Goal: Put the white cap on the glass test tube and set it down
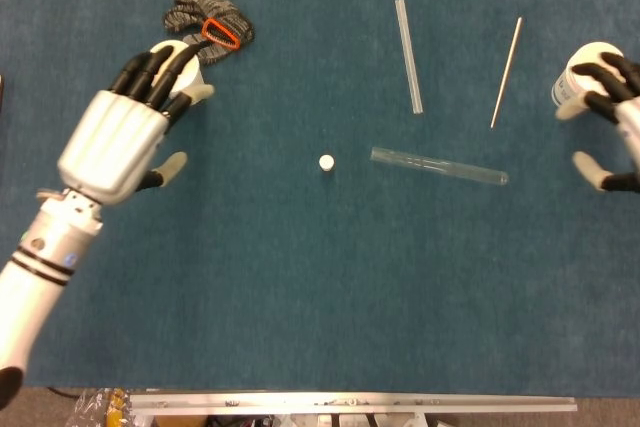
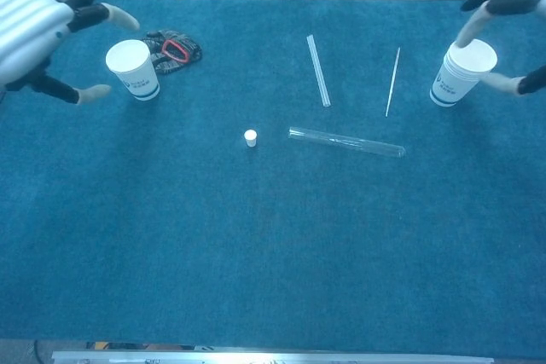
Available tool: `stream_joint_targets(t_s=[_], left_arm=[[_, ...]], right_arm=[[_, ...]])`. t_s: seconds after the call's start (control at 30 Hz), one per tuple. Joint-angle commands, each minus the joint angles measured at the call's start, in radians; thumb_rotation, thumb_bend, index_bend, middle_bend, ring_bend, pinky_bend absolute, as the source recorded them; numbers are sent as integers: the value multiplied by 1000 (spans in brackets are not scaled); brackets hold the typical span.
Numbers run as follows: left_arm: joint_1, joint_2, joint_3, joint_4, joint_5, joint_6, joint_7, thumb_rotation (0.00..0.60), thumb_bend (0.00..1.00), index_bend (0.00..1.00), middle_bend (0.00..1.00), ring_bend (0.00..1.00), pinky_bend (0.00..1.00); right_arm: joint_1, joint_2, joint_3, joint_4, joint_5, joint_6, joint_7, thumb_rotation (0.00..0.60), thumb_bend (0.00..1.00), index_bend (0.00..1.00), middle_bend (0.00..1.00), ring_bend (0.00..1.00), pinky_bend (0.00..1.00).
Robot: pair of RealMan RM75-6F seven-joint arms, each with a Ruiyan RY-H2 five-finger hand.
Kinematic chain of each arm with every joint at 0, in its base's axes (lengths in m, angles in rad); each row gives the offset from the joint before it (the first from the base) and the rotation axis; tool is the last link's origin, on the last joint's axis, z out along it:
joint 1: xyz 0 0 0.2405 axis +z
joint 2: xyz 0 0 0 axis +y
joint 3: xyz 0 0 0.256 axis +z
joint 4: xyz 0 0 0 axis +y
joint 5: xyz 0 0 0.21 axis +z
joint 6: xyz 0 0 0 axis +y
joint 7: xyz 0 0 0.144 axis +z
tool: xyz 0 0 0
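left robot hand hovers at the table's left side, fingers spread, holding nothing. mid-table, the white cap sits just left of the lying glass test tube — neither grasped. right robot hand, spread and empty, hangs by a paper cup; its print is unreadable. picking up cap and tube seems next.

The cap sits mid-frame on the table, just left of the test tube, apart from it; above the tube lie a rod and a stick; a cup and bundle occupy the upper left; another cup the upper right.
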State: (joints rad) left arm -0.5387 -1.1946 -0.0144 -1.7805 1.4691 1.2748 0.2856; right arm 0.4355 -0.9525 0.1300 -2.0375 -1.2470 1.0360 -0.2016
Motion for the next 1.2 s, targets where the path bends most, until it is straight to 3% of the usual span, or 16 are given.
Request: stream_joint_targets(t_s=[0.03,0.57,1.2], left_arm=[[19,24,13,-5,30,16,-14,600,241,207,0,0,0],[64,69,46,-18,167,40,-52,600,242,200,0,0,0],[71,45,51,21,238,16,-109,600,241,200,0,0,0]], right_arm=[[65,-96,13,13,102,-26,-126,600,288,382,172,17,126],[237,-404,-10,63,406,93,-569,600,226,416,188,17,137],[313,-662,-31,307,536,139,-689,600,225,439,189,17,138]])
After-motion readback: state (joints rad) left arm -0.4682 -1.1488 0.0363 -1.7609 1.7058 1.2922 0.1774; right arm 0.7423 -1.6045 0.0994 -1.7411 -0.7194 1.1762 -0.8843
